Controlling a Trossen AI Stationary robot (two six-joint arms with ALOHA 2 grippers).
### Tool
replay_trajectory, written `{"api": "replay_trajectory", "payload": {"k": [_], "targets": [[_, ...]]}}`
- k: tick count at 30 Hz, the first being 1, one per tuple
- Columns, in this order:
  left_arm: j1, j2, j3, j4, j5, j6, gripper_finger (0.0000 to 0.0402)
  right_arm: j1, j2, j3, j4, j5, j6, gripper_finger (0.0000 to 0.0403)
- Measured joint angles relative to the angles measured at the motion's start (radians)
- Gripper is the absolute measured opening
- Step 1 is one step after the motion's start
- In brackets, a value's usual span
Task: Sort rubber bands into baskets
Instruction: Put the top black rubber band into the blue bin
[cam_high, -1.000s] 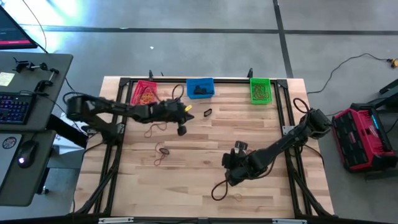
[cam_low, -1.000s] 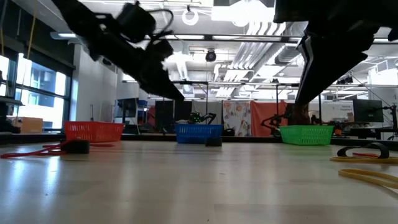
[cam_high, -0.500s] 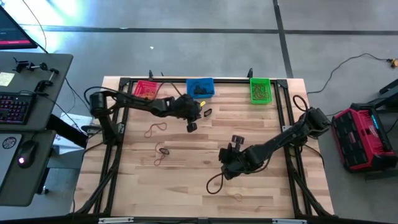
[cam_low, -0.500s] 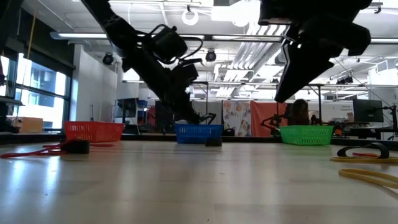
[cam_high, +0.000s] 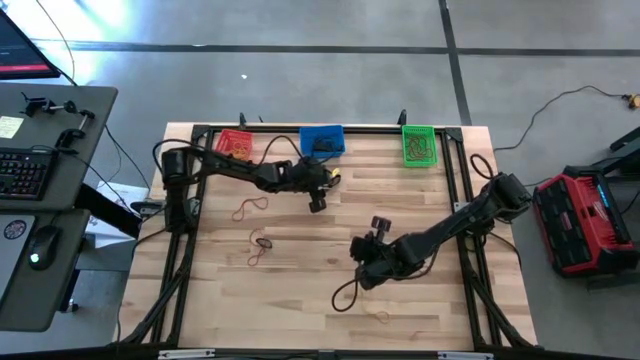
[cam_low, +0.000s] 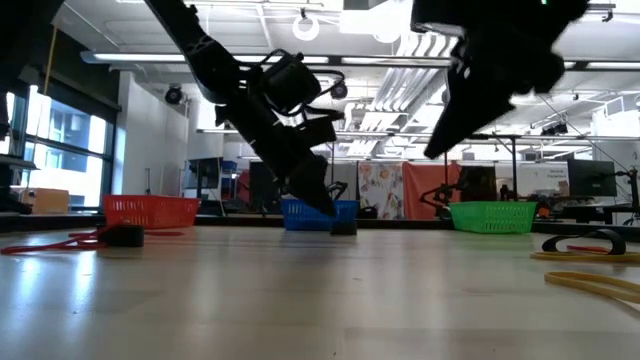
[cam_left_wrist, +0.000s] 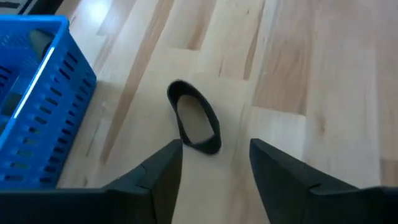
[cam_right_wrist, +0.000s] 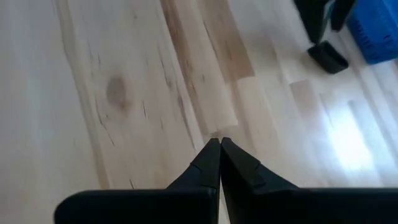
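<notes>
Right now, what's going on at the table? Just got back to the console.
The left gripper is open and lined up on a black rubber band lying on the table beside the blue basket; it has not gripped it yet. The right gripper is shut over bare wood near the table's middle, and nothing shows between its fingers. A few thin bands lie loose on the left side. The red basket and green basket sit along the far edge.

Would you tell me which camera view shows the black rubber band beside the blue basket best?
The left wrist view: the black rubber band lies as a full loop on the wood, just ahead of the open left gripper, beside the blue basket. The high view shows a speck, the low view a dark lump, the right wrist view a distant block.
</notes>
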Motion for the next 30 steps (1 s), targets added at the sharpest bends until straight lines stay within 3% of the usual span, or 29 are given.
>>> {"api": "replay_trajectory", "payload": {"k": [10,18,24,30], "targets": [[0.024,0.088,0.065,0.008,0.012,-0.014,0.0193,0.0,-0.002,-0.196,0.321,-0.037,0.019,0.0],[0.04,0.114,0.078,0.023,0.014,-0.039,0.0187,0.014,-0.002,-0.238,0.419,-0.033,0.003,0.0],[0.044,0.114,0.077,0.046,0.014,-0.055,0.0132,0.031,-0.003,-0.238,0.428,-0.017,0.0,0.0],[0.042,0.117,0.077,0.041,0.011,-0.015,0.0038,0.046,-0.003,-0.238,0.437,0.015,0.002,0.0]]}}
